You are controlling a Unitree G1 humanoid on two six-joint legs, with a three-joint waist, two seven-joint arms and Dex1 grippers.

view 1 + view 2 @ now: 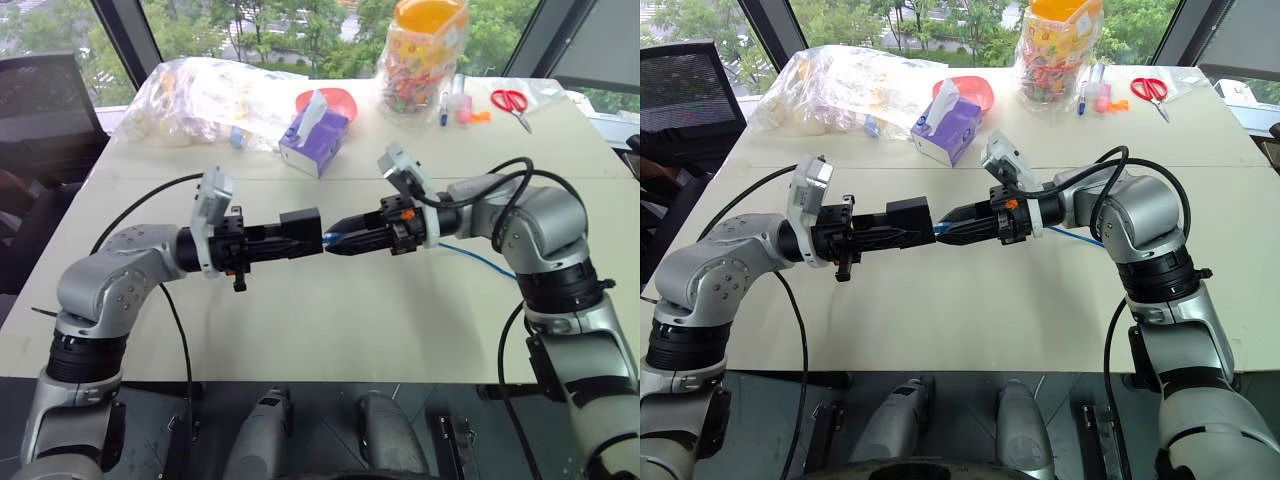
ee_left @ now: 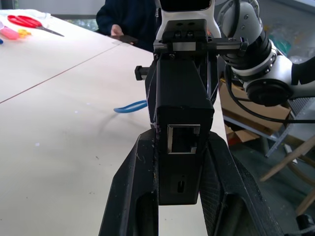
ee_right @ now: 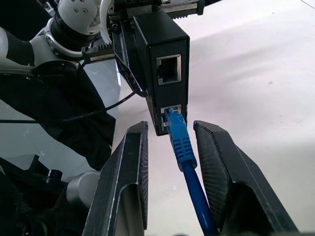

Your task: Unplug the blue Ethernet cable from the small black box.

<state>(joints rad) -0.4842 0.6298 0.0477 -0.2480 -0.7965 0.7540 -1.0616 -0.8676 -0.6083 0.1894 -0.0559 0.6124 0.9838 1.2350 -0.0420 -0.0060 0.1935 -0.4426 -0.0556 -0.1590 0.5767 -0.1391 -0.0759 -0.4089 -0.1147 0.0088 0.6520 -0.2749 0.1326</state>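
Bright daylight comes through the windows (image 1: 300, 30) behind the table (image 1: 330, 330), whose pale top is evenly lit with soft, faint shadows. The head views are sharp, slightly bowed at the edges. In the wrist views the near fingers look soft and dark, the background washed out.

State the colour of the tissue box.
Purple and white tissue box; left eye view shows it best.

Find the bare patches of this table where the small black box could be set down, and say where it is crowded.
Free: the near table strip below both arms, and the middle band between the arms and the purple tissue box. Crowded: the far edge, with plastic bags, the snack jar and scissors.
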